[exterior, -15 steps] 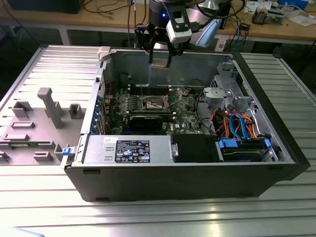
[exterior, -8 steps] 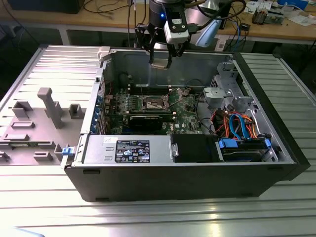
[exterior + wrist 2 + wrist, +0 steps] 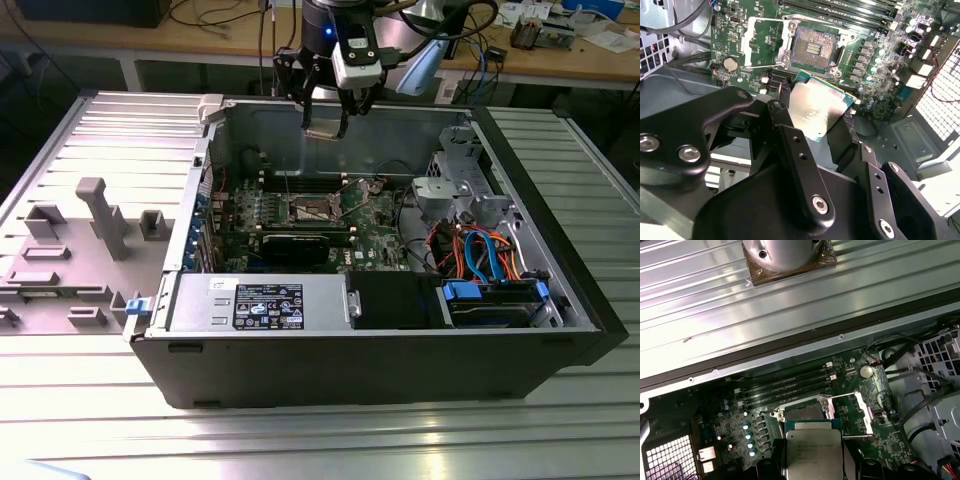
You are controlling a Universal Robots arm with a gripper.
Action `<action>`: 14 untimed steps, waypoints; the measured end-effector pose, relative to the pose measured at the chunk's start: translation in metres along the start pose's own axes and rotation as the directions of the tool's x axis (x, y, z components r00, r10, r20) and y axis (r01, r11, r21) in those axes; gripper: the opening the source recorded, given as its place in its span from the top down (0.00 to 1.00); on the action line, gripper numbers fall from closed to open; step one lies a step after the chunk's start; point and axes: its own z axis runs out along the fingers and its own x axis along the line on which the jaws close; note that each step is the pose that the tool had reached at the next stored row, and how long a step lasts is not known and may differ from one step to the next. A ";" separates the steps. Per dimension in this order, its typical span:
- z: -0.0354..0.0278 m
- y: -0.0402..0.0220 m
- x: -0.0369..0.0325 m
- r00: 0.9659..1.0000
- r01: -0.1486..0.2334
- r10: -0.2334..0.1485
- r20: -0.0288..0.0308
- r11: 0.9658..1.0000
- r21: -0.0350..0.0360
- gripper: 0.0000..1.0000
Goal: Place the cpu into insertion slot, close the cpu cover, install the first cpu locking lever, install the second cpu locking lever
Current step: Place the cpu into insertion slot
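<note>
The end effector (image 3: pixel 325 125) is closed on the cpu (image 3: pixel 821 111), its black fingertips (image 3: pixel 783 102) pinching two opposite edges so the chip hangs flat with its silver top facing the wrist. It is held in the air above the circuit board (image 3: pixel 730 30), well clear of it. Just beyond it lies the insertion slot (image 3: pixel 812 47), dark centre bare, with the cpu cover (image 3: pixel 788 39) swung open and lying to one side, so nothing blocks the way down. To seat the chip well, I judge it should be squared to the socket rim first, kept level, and lowered straight with no sideways push, since the contacts underneath would likely bend under a skewed landing. Room close in is tight: the memory slots (image 3: pixel 850 12) run along one side of the socket, and in the exterior view the expansion card (image 3: pixel 300 245) lies on the near side. Farther out, the computer case (image 3: pixel 400 115) walls ring the board, cables (image 3: pixel 480 250) crowd the exterior view's right, and the ribbed worktop (image 3: pixel 100 130) spreads beyond
</note>
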 end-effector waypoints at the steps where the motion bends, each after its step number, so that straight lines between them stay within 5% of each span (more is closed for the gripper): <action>1: 0.0000 0.0000 0.0000 1.000 -0.010 0.010 0.001 1.000 0.000 0.46; 5: 0.0004 -0.0001 0.0000 0.996 -0.089 0.089 0.008 0.996 -0.002 0.46; 9: 0.0005 -0.0001 0.0000 0.992 -0.123 0.124 0.011 0.992 -0.003 0.46; 14: 0.0010 -0.0001 0.0000 0.980 -0.199 0.199 0.017 0.980 -0.006 0.46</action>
